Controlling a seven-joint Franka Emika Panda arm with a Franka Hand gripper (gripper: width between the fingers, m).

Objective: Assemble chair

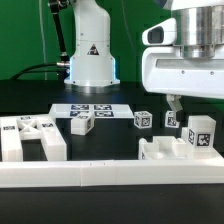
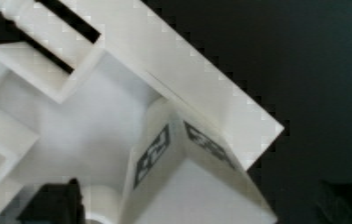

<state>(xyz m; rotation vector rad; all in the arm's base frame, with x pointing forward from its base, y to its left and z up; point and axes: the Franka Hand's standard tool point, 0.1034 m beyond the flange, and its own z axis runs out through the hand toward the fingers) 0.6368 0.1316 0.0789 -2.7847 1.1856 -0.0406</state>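
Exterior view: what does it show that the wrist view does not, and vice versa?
Only the exterior view shows the white robot base, the white marker board and small tagged white cubes. Only the wrist view shows stepped inner edges close up. Both show the chunky white plastic chair piece with a black-and-white tag.

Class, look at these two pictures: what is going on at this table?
A robot arm is partway through building a small white toy chair from loose tagged pieces. Its gripper hangs over the exterior view's right side of the table, above a small tagged block and a notched white piece; its jaws look apart and seem to hold nothing. At the exterior view's left lie other chair pieces, beyond the long white rail.
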